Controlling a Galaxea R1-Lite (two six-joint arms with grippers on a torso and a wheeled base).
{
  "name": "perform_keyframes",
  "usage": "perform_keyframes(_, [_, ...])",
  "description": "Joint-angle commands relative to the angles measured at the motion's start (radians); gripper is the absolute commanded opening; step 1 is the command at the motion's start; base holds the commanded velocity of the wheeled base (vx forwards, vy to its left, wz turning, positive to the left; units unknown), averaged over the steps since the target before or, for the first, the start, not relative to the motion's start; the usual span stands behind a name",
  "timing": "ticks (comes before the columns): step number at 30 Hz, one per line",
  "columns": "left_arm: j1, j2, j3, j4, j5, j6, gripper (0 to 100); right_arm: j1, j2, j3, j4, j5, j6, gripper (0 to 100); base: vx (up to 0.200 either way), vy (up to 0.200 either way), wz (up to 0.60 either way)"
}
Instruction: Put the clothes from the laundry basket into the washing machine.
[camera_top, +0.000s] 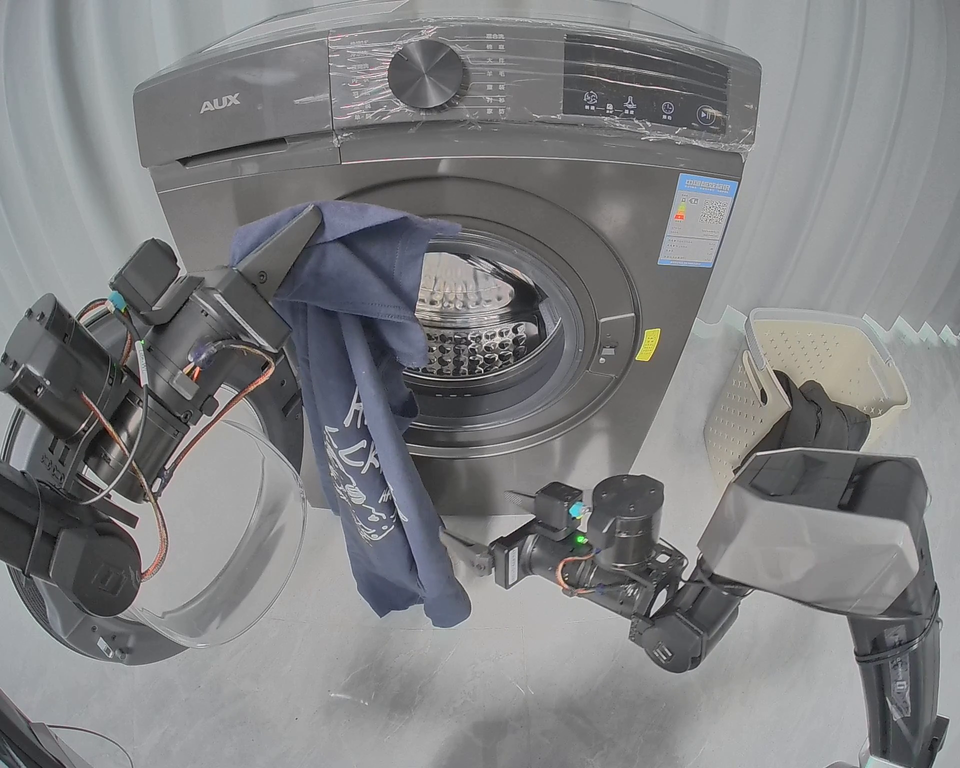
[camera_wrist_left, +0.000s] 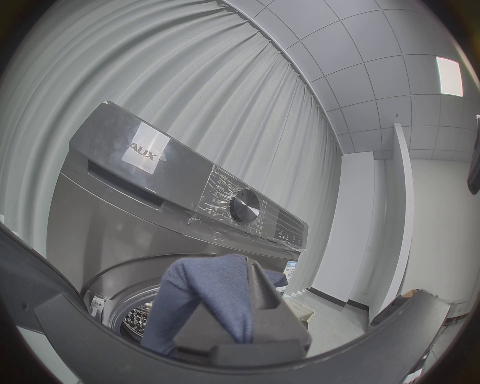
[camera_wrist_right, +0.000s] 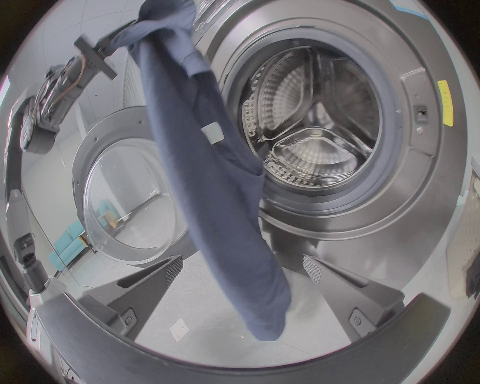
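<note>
The navy T-shirt (camera_top: 360, 400) hung in front of the washing machine (camera_top: 560, 180), its top bunched in my left end effector (camera_top: 300, 225), which was clenched on the fabric at the upper left edge of the open drum (camera_top: 480, 320). Part of the shirt hung in front of the drum's rim; the rest trailed down past the opening, its tail clear of the floor. My right end effector (camera_top: 460, 548) sat low, just beside that tail, released, its fingers (camera_wrist_right: 150, 285) spread apart with the cloth hanging between them. The round glass door (camera_top: 230, 540) stood swung open on my left. To my right the laundry basket (camera_top: 830, 360) rested on the floor beside the machine, a dark garment (camera_top: 820, 415) spilling over its rim.
</note>
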Motion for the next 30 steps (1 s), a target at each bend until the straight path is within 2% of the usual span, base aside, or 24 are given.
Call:
perform_keyframes(1, [-0.005,-0.004,0.000,0.001,0.001,0.000,0,-0.063,-0.069,0.001,0.013,-0.001,-0.004,100,0.000,0.000,0.00])
perform_keyframes(2, [-0.007,-0.004,0.000,-0.001,0.001,0.000,0,-0.069,-0.063,-0.025,0.021,-0.012,-0.004,100,0.000,0.000,0.00])
perform_keyframes(5, [-0.019,-0.007,0.002,-0.002,-0.004,0.003,0,-0.083,0.013,-0.154,0.101,-0.099,-0.009,100,0.000,0.000,0.00])
perform_keyframes(11, [-0.067,-0.047,0.012,-0.001,-0.009,-0.003,0,-0.089,0.154,-0.375,0.199,-0.109,-0.012,100,0.000,0.000,0.00])
perform_keyframes(13, [-0.070,-0.052,0.014,-0.001,-0.009,-0.003,0,-0.094,0.204,-0.425,0.205,-0.099,-0.041,100,0.000,0.000,0.00])
perform_keyframes(16, [-0.068,-0.052,0.015,-0.001,-0.009,-0.003,0,-0.094,0.250,-0.454,0.191,-0.067,-0.073,100,0.000,0.000,0.00])
perform_keyframes(26, [-0.068,-0.049,0.015,-0.001,-0.009,-0.005,0,-0.025,0.244,-0.480,0.190,-0.083,-0.061,100,0.000,0.000,0.00])
perform_keyframes(30, [-0.070,-0.049,0.020,-0.001,-0.009,-0.003,0,-0.026,0.238,-0.513,0.206,-0.099,-0.052,100,0.000,0.000,0.00])
